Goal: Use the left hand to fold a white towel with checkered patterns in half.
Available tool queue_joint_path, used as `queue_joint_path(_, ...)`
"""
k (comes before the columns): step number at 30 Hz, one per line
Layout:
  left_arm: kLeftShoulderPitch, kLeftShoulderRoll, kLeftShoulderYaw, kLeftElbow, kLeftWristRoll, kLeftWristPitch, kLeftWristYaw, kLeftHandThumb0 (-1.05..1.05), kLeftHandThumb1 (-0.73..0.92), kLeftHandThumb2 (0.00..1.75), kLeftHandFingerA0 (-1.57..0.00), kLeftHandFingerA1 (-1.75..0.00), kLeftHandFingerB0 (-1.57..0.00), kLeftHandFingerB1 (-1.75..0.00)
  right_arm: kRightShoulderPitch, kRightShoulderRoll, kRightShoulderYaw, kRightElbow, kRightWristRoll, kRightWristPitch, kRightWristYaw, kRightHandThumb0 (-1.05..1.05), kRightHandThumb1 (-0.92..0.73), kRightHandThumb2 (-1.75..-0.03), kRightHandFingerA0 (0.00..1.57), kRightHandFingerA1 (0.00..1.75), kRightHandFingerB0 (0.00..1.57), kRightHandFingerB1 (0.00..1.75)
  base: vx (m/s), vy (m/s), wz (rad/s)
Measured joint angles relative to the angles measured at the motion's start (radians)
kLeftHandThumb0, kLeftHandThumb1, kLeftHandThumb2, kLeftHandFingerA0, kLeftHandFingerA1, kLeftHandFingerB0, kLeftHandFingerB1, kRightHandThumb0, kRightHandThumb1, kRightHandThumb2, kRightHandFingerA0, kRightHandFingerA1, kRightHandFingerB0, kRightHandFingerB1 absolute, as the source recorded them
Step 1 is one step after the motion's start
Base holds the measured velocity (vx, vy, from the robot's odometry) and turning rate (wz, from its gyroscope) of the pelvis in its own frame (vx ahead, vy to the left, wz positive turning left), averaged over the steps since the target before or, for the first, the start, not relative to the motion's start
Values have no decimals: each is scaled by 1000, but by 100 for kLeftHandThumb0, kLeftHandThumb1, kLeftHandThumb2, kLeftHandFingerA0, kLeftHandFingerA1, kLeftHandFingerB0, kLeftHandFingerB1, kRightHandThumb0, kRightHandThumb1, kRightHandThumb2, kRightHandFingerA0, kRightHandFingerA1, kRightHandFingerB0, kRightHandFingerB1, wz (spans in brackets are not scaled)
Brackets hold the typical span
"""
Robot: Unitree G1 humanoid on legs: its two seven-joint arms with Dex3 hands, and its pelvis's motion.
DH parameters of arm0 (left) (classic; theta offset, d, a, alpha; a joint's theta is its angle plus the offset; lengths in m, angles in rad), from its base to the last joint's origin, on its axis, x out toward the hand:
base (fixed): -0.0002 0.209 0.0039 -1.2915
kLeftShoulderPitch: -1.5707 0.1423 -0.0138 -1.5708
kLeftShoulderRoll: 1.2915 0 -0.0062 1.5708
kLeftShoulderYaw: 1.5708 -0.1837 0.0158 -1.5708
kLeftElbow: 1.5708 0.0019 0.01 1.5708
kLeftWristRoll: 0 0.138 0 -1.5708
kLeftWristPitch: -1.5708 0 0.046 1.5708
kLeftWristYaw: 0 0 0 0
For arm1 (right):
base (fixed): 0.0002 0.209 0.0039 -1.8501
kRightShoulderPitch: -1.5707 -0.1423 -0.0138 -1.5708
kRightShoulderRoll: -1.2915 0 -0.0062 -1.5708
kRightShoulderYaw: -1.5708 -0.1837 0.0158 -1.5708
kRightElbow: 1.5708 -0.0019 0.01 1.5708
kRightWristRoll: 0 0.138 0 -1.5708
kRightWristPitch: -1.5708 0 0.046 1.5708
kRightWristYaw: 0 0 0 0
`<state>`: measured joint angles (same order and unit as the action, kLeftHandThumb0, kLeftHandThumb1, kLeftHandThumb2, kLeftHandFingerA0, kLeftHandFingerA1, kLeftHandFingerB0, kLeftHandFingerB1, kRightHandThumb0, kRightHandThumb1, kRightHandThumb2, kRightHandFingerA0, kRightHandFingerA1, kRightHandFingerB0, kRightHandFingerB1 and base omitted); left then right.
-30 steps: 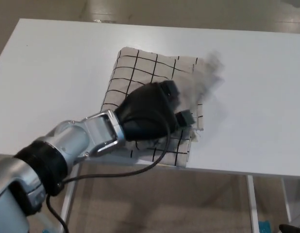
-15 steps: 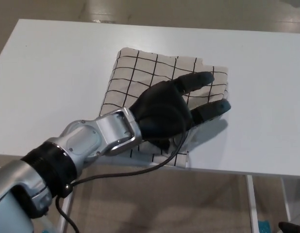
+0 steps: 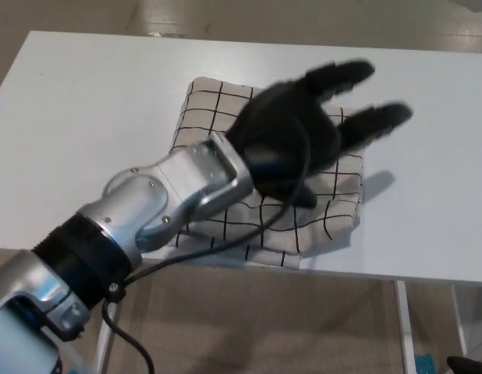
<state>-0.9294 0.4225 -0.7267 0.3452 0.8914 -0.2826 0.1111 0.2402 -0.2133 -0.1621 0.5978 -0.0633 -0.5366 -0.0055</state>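
Note:
The white towel with black checks (image 3: 217,117) lies folded on the white table (image 3: 93,117), near the front edge. My left hand (image 3: 303,132) hovers above the towel's right part, raised off the cloth, with its fingers (image 3: 373,121) spread and pointing to the far right. It holds nothing. The hand and forearm hide the middle of the towel. The towel's front right corner (image 3: 334,222) sits a little rumpled. A bit of my right hand shows at the bottom right corner of the view.
The table's front edge (image 3: 381,276) runs just below the towel, with a white table leg (image 3: 405,327) and tan floor beneath. A black cable (image 3: 194,253) hangs from my left forearm across the towel's front.
My open left hand rose up and a little to the far right. The towel now lies flat, folded over to the right.

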Motion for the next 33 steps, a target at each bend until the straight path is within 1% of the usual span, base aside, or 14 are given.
queue_joint_path(14, 41, 123, 249, -182, -198, 29, -137, -74, 46, 84, -7, -13, -4, -17, 3, 0, -3, -9, 2, 1, 0, -43, -61, -59, 59, 52, 64, 49, 0, 0, 0)
queue_joint_path(15, 41, 123, 249, -182, -198, 29, -137, -75, 55, 58, -2, -25, 0, -25, 3, 0, -3, -9, 2, 1, 0, -43, -61, -58, 60, 51, 65, 50, 0, 0, 0)
queue_joint_path(16, 41, 123, 249, -182, -198, 29, -137, -75, 55, 58, -2, -25, 0, -25, 3, 0, -3, -9, 2, 1, 0, -43, -61, -58, 60, 51, 65, 50, 0, 0, 0)
queue_joint_path(17, 82, 161, 313, -224, -248, 33, -166, -73, 47, 80, -11, -20, -10, -25, 2, 0, -6, -20, 3, 2, 1, -42, -62, -58, 60, 52, 65, 50, 0, 0, 0)
queue_joint_path(18, 82, 161, 313, -224, -248, 33, -166, -67, 43, 79, -6, -30, -5, -35, 2, 0, -6, -20, 3, 2, 1, -43, -62, -59, 62, 52, 65, 50, 0, 0, 0)
queue_joint_path(20, 119, 187, 361, -255, -286, 37, -188, -67, 43, 79, -6, -30, -5, -35, 1, 0, -8, -26, 4, 3, 1, -43, -62, -59, 62, 52, 65, 50, 0, 0, 0)
queue_joint_path(21, 147, 198, 388, -271, -307, 38, -200, -65, 47, 56, -17, -27, -21, -31, 1, 0, -10, -34, 4, 4, 1, -44, -63, -59, 71, 61, 64, 49, 0, 0, 0)
queue_joint_path(22, 164, 202, 402, -280, -320, 39, -206, -65, 47, 56, -17, -27, -21, -31, 1, 0, -11, -40, 4, 4, 1, -44, -63, -59, 71, 61, 64, 49, 0, 0, 0)
queue_joint_path(23, 197, 208, 426, -296, -341, 40, -216, -28, 18, 82, -9, -51, -9, -50, 2, 0, -12, -51, 4, 6, 1, -44, -64, -59, 70, 61, 64, 49, 0, 0, 0)
queue_joint_path(25, 244, 216, 458, -318, -370, 40, -229, -27, 18, 82, -10, -51, -10, -50, 2, 0, -14, -66, 5, 9, 1, -45, -64, -59, 71, 63, 64, 50, 0, 0, 0)
queue_joint_path(26, 287, 220, 486, -338, -393, 40, -239, -55, 41, 54, -32, -33, -30, -31, 3, 0, -16, -79, 6, 11, 2, -45, -64, -59, 73, 65, 66, 50, 0, 0, 0)
queue_joint_path(27, 299, 221, 494, -342, -400, 40, -242, -55, 41, 54, -32, -33, -30, -31, 3, 0, -17, -83, 6, 12, 2, -45, -64, -59, 73, 65, 66, 50, 0, 0, 0)
queue_joint_path(28, 344, 222, 522, -358, -423, 40, -253, -60, 38, 68, -33, -41, -29, -38, 3, 0, -20, -95, 7, 13, 2, -45, -64, -59, 74, 65, 67, 50, 0, 0, 0)
queue_joint_path(33, 486, 222, 605, -399, -494, 41, -292, -66, 39, 70, -44, -45, -37, -41, -1, -1, -28, -119, 8, 15, 2, -44, -63, -59, 67, 60, 68, 50, 0, 0, 0)
